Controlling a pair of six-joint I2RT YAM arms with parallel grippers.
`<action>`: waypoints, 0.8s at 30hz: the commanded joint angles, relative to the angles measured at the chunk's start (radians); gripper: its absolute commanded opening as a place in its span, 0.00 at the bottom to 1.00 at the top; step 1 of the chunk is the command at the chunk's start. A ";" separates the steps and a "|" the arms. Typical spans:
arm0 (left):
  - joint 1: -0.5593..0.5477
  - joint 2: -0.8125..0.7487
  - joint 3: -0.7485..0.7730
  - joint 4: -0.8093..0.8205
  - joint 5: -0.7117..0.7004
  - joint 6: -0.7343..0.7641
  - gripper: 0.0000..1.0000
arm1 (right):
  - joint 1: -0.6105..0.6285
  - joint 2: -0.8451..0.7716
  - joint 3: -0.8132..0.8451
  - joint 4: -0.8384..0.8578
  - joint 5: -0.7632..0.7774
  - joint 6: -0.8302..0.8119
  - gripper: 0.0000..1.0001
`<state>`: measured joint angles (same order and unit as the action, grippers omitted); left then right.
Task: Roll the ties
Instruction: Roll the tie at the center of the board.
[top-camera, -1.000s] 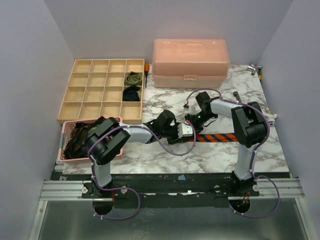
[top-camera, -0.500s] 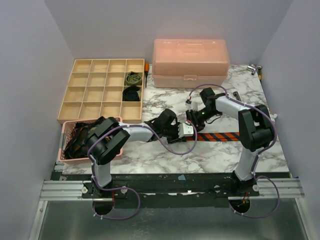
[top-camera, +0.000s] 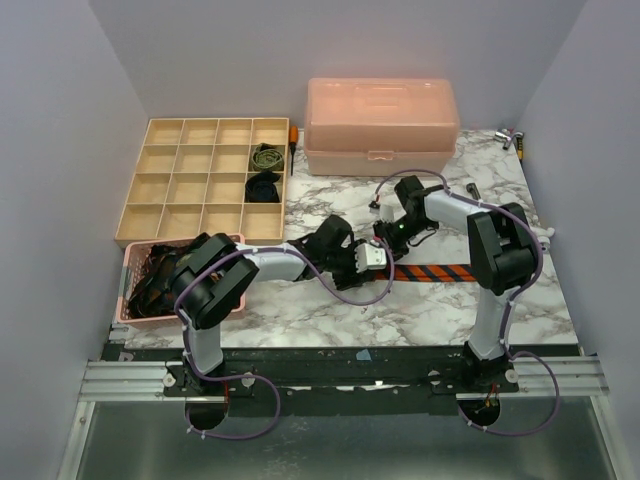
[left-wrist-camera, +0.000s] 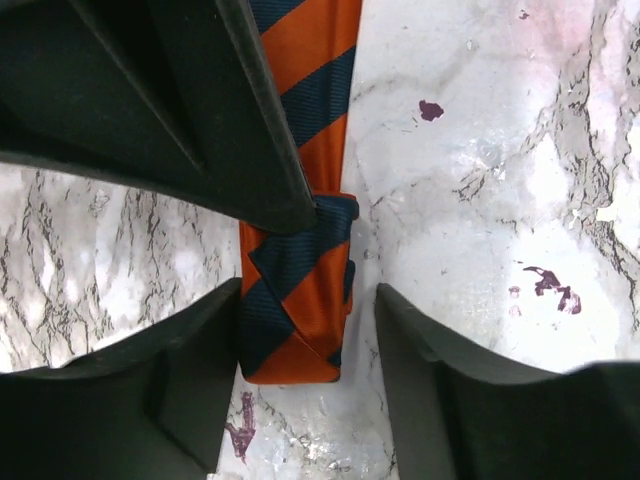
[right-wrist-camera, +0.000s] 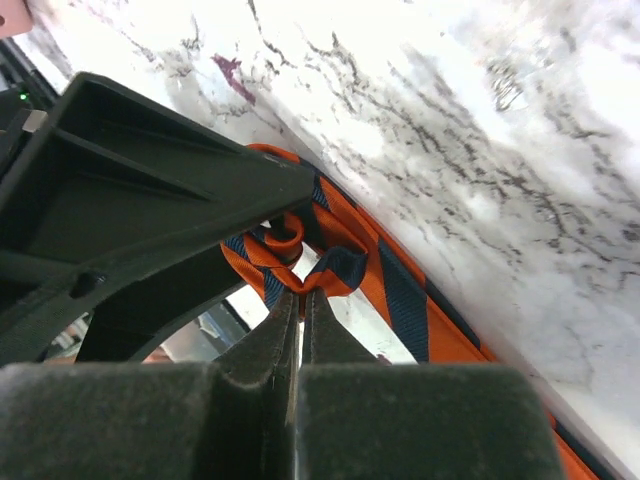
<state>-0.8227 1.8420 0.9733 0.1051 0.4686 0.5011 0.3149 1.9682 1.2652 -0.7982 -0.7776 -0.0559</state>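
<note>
An orange-and-navy striped tie (top-camera: 440, 272) lies flat across the marble table (top-camera: 330, 305), running right. Its left end (left-wrist-camera: 295, 300) is folded over into a small roll. My left gripper (left-wrist-camera: 310, 335) is open and straddles that roll, its left finger (left-wrist-camera: 190, 380) against the fabric and a gap on the right side. My right gripper (right-wrist-camera: 300, 292) comes down from above and is shut, pinching a fold of the tie (right-wrist-camera: 340, 262) at its tips. In the top view the two grippers, left (top-camera: 374, 258) and right (top-camera: 386, 238), meet over the roll.
A tan compartment tray (top-camera: 205, 180) at the back left holds a rolled olive tie (top-camera: 266, 156) and a rolled black tie (top-camera: 263, 187). A pink basket (top-camera: 132, 295) of dark ties (top-camera: 160, 272) sits at the left edge. A pink lidded box (top-camera: 380, 125) stands at the back.
My right gripper has lifted a little and shut on the tie's fold. My left gripper has opened a little wider around the roll.
</note>
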 joint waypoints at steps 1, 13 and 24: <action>0.027 -0.019 -0.036 -0.032 0.049 -0.007 0.64 | -0.003 0.027 0.041 -0.013 0.086 -0.043 0.00; 0.019 0.014 0.028 0.037 0.035 -0.035 0.99 | -0.004 0.042 0.009 -0.001 0.081 -0.052 0.00; -0.009 0.117 0.109 -0.070 0.014 0.035 0.77 | -0.002 0.009 0.016 -0.002 -0.001 -0.044 0.00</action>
<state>-0.8215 1.9266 1.0733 0.1284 0.4973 0.4732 0.3149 1.9999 1.2816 -0.8017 -0.7380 -0.0875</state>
